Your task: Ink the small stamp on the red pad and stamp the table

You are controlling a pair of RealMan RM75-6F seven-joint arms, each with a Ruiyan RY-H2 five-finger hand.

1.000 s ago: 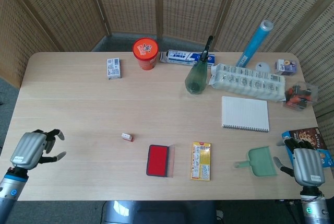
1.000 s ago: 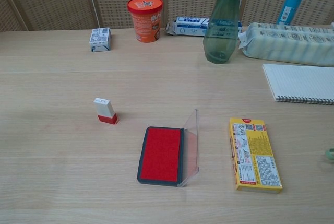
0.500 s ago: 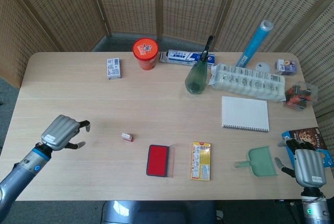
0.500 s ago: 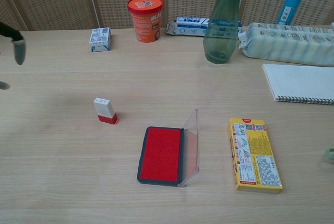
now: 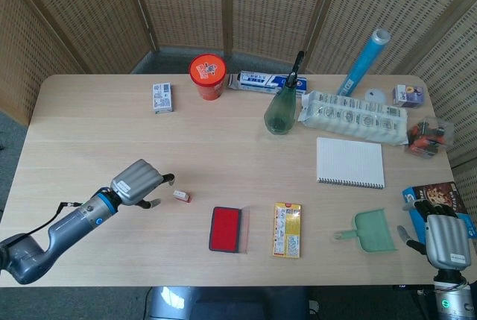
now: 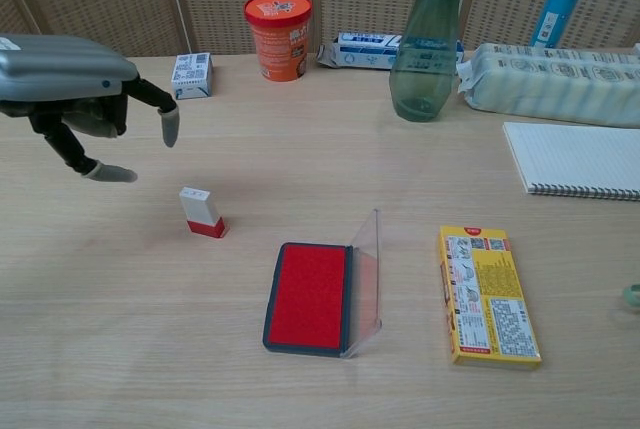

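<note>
Over the last second the left hand (image 5: 138,181) had swept in from the table's near-left corner toward the middle, and it now hung just at nine o'clock of the small stamp (image 5: 181,196), near it but not touching; the right hand (image 5: 441,236) had stayed parked at the near-right corner. In the chest view the left hand (image 6: 75,84) sat above and to ten o'clock of the stamp (image 6: 202,212), its fingers (image 6: 168,124) spread and drooping downward with nothing between them, a posture that looked like readiness for a pinch from above. The stamp stood upright on its red base with the white cap up, so its narrow top offered itself to such a grasp. The red pad (image 6: 310,295) lay at about four o'clock of the stamp, near it, its clear lid (image 6: 366,282) propped open on the right edge, which left the ink face bare toward the approaching hand's side. That suited a short carry: lift, shift toward four o'clock, press. The right hand showed only its back beside the green dustpan (image 5: 371,231), fingers seemingly loose and empty, apparently held clear because the work lay on the left. A yellow packet (image 6: 488,294) lay at three o'clock of the pad, well out of the path. The table (image 5: 223,148) between stamp and pad was bare wood, a likely spot for the print.
</note>
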